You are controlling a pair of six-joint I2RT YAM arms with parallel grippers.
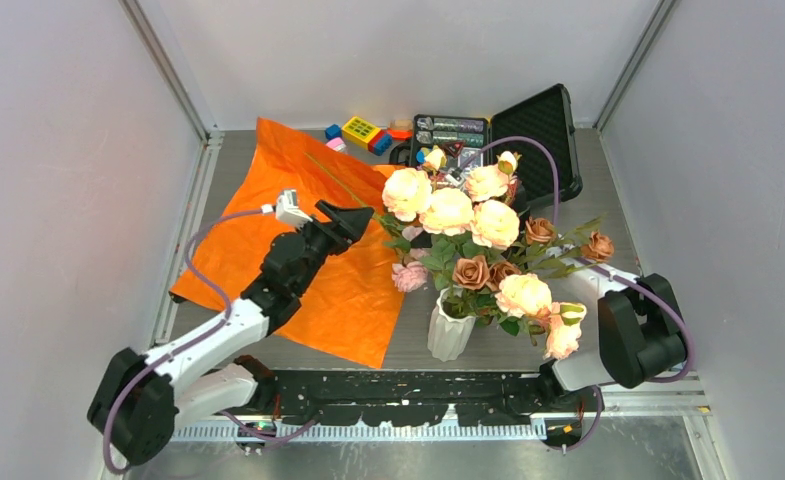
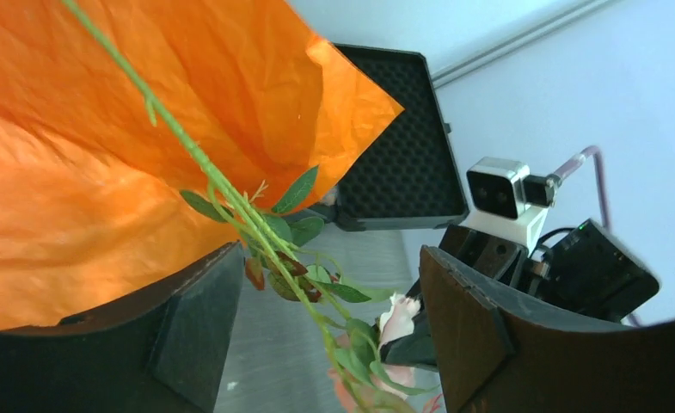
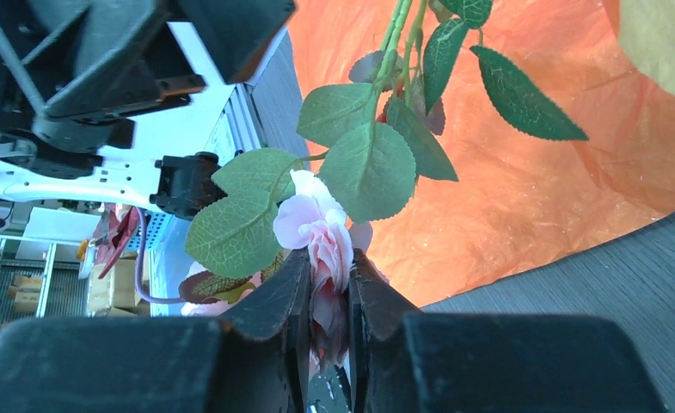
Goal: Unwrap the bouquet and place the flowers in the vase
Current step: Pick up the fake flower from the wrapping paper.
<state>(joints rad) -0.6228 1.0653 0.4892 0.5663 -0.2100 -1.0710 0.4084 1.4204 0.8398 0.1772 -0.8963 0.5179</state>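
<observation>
Two wrist views: right gripper (image 3: 328, 268) clamped on pink rose (image 3: 316, 228), grip indistinct overhead; left gripper (image 2: 329, 258) released, jaws wide astride green stem (image 2: 196, 155). Overhead only: other flowers (image 1: 448, 212) standing in vase (image 1: 451, 335) beside orange paper (image 1: 298, 170).

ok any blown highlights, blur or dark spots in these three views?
Top external: evenly lit and sharp, but the cream roses look nearly blown out. Left wrist: the orange paper is heavily saturated, the stem crisp, the left gripper underexposed against it. Right wrist: the pink rose and leaves are sharp, the right gripper a soft dark mass up close.
</observation>
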